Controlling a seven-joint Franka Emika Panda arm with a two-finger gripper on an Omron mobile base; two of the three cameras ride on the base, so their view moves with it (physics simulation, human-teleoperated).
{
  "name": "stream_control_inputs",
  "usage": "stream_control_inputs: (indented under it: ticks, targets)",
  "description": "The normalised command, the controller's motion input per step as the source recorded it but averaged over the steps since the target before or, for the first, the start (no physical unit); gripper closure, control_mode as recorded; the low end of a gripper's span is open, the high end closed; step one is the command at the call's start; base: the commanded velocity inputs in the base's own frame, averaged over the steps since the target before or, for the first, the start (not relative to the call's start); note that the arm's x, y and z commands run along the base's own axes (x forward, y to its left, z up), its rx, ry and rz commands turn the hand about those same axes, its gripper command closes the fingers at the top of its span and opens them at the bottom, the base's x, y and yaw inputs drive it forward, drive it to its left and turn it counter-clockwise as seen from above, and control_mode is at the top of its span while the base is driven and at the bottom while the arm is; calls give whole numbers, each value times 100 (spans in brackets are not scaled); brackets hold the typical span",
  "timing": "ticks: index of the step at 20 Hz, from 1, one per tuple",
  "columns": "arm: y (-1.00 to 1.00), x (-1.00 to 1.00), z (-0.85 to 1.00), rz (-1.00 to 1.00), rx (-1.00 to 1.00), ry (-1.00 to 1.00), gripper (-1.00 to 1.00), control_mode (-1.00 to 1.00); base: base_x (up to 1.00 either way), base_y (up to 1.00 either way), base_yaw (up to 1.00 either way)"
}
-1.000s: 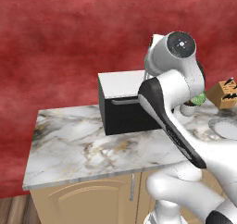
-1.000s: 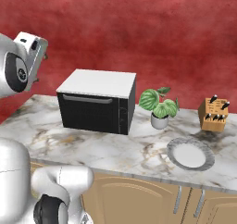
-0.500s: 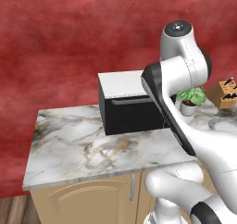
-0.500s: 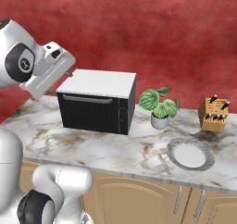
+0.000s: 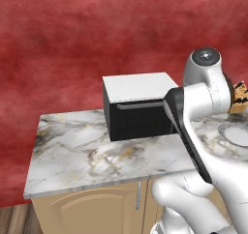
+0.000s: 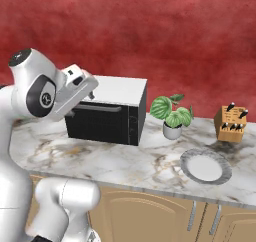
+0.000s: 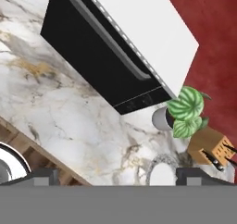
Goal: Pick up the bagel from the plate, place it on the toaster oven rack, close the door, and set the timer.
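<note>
The two-finger gripper (image 7: 118, 174) stands with its jaws wide apart and nothing between them, its dark tips rising at the bottom of the hand view on either side of the round, pale grey-white plate (image 7: 163, 171). In the right base view the white hand hangs in the air in front of the upper left corner of the boxy black toaster oven with a flat white top (image 6: 119, 103), well apart from the plate (image 6: 205, 166), which lies on the marble counter (image 6: 115, 161) to the right. No bagel can be made out on the plate in any view.

The flat black door (image 7: 88, 59) is shut, its long grey bar handle (image 7: 109, 38) running near the top edge; the left base view shows the same closed front (image 5: 138, 117), partly behind the arm. The right base and hand views add a green potted plant in a white pot (image 6: 172, 117) beside the oven and a wooden knife block (image 6: 231, 124) further right.

Against half a second ago, the arm has swung further right in both base views, and the hand now sits nearer the oven's front.
</note>
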Motion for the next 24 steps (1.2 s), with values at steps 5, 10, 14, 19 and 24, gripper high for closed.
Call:
stream_control_inputs:
  ticks: [5,10,14,19,24]
  targets:
    - [-45,0,-26,0,15,-5,-100,-100,0,0,0]
    - [-33,0,-42,0,13,-18,-100,-100,0,0,0]
    - [-11,3,-41,-13,6,-6,-100,-100,0,0,0]
    - [-1,24,-33,-21,1,1,-100,-100,0,0,0]
    - [-14,38,-28,-17,3,7,-100,-100,0,0,0]
